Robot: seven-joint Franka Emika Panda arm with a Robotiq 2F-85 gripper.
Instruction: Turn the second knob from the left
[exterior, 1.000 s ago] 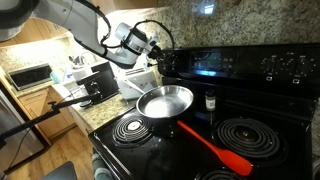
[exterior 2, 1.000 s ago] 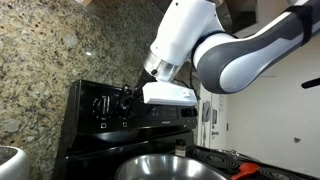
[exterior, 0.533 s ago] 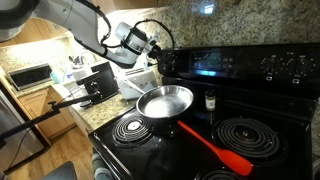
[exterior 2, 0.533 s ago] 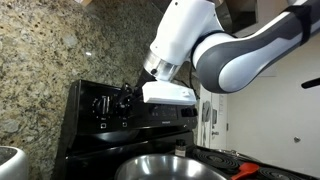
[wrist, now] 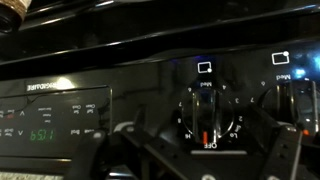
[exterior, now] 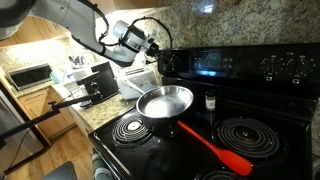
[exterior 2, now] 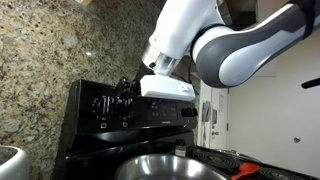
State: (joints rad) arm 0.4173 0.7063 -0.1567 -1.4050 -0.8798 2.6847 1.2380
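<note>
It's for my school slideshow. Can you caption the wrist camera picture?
The open gripper faces a stove knob, its red mark pointing to OFF, right of the green clock display.

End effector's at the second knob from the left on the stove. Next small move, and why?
Probably move the open end effector closer to the knob. In the wrist view its fingers stand apart on either side of the knob, whose red mark points at OFF, so it looks centred but ungripped. Depth is hard to judge.
</note>
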